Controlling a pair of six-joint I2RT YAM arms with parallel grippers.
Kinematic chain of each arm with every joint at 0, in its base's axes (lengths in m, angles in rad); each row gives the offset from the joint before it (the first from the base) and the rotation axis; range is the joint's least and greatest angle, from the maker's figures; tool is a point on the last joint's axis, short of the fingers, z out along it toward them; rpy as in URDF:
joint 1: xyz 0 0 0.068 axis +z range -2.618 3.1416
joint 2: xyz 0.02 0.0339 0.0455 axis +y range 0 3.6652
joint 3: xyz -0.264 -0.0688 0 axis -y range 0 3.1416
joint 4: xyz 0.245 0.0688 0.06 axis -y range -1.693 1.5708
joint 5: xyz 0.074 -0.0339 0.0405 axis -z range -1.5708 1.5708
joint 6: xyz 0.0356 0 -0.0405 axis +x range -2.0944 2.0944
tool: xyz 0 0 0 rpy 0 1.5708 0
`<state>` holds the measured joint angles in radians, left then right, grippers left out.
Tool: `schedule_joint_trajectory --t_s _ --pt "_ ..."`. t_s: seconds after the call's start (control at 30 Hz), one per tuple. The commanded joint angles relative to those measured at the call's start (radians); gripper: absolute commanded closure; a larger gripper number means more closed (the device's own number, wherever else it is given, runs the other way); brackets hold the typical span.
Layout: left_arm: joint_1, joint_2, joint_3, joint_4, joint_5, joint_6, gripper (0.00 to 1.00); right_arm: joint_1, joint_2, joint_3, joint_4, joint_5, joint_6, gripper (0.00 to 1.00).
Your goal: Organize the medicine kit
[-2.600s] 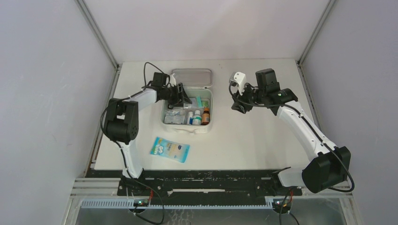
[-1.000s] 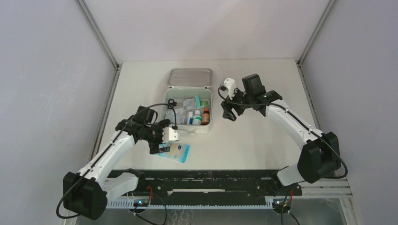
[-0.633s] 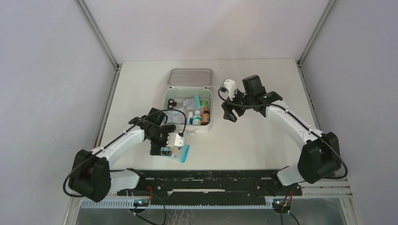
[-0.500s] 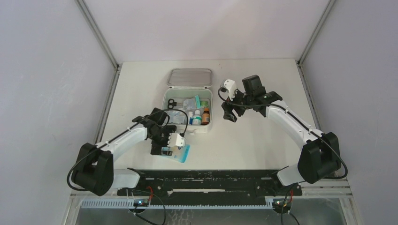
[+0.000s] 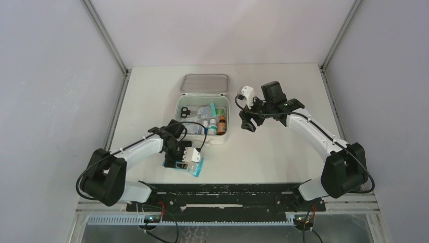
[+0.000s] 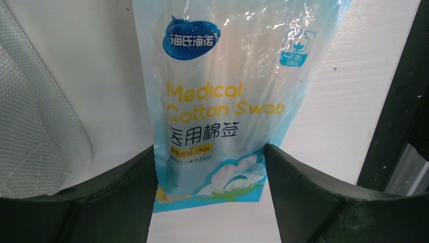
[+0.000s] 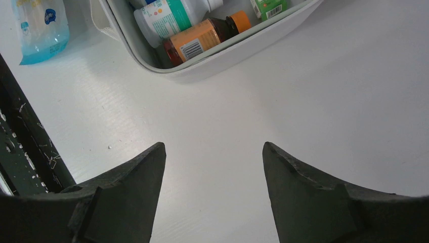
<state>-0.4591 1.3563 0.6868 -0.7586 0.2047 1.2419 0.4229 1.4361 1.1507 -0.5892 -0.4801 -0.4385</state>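
Fingers (image 6: 111, 197) of left hand (image 6: 210, 152) astride packet (image 6: 222, 76)

The left tool (image 6: 210, 152) straddles the cotton swab packet (image 6: 222, 101), which fills the gap between its spread fingers (image 6: 116, 192). The medicine kit (image 5: 217, 139) blocks the far side. Right of the kit, the right tool (image 7: 212, 147) hangs spread over bare bench (image 7: 303, 101).

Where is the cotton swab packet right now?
In the top view, the packet lies front-left on the table, below the medicine kit, between the left hand's spread fingers.
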Motion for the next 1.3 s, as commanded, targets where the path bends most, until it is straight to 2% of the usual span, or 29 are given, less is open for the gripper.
schedule_joint_trajectory --t_s 0.0,0.13,0.27,0.53,0.7,0.83,1.07,1.13,1.27 --pt "-0.018 0.003 -0.024 0.039 -0.005 -0.022 0.26 -0.006 -0.005 0.0 0.014 -0.008 -0.014 0.3" --pt "-0.058 -0.006 -0.026 0.039 0.005 -0.052 0.39 -0.006 -0.005 0.0 0.014 -0.009 -0.011 0.31" --pt "-0.061 -0.021 -0.022 0.039 -0.004 -0.075 0.47 -0.007 -0.003 0.0 0.015 -0.008 -0.01 0.31" --pt "-0.061 -0.065 0.01 0.013 0.074 -0.128 0.57 -0.005 -0.007 0.0 0.02 -0.015 -0.004 0.32" --pt "-0.061 -0.085 0.044 0.024 0.144 -0.188 0.63 -0.01 -0.021 0.009 0.025 -0.087 0.036 0.32" --pt "-0.061 -0.084 0.092 0.042 0.231 -0.262 0.64 -0.026 -0.034 0.008 0.044 -0.213 0.096 0.33" --pt "-0.066 -0.107 0.278 0.06 0.339 -0.437 0.63 -0.044 -0.054 0.01 0.097 -0.438 0.223 0.32" --pt "-0.076 -0.112 0.33 0.083 0.336 -0.506 0.63 -0.04 -0.061 0.014 0.116 -0.477 0.262 0.31" --pt "-0.109 -0.111 0.406 0.182 0.237 -0.667 0.63 -0.027 -0.054 0.061 0.131 -0.521 0.333 0.27"
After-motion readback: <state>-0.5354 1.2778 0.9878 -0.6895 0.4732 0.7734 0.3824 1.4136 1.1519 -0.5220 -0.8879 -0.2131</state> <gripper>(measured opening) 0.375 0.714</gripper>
